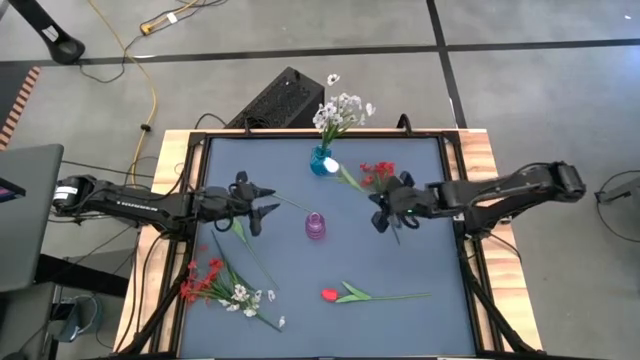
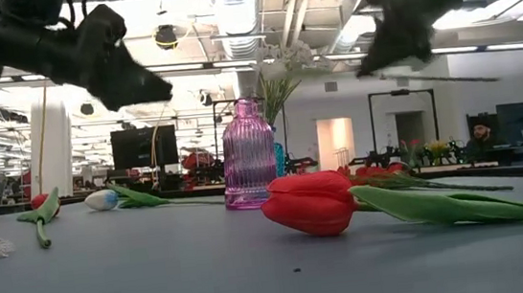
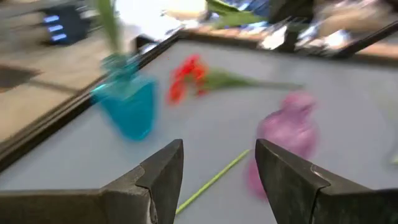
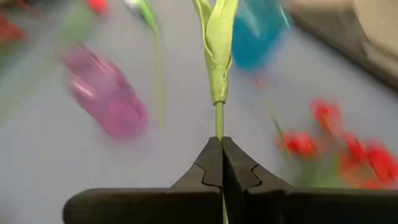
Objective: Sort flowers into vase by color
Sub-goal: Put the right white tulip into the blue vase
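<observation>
The blue vase at the far edge holds a white spray. The purple vase stands mid-table. My right gripper hovers to its right, shut on a green-stemmed flower whose white bloom is beside the blue vase. My left gripper is open left of the purple vase, above a stem lying on the table. A red tulip lies near the front. Red and white sprays lie front left, and a red spray lies far right. My right gripper pinches the flower's bare stem between its two fingers, just below the base of the folded leaf. The fingers come from the table's right, across the stem. The flower reaches from the fingers toward the blue vase.
A white tulip and a red-budded stem lie on the left part of the table. A raised frame runs around the blue table top. Open surface lies between the purple vase and the red tulip.
</observation>
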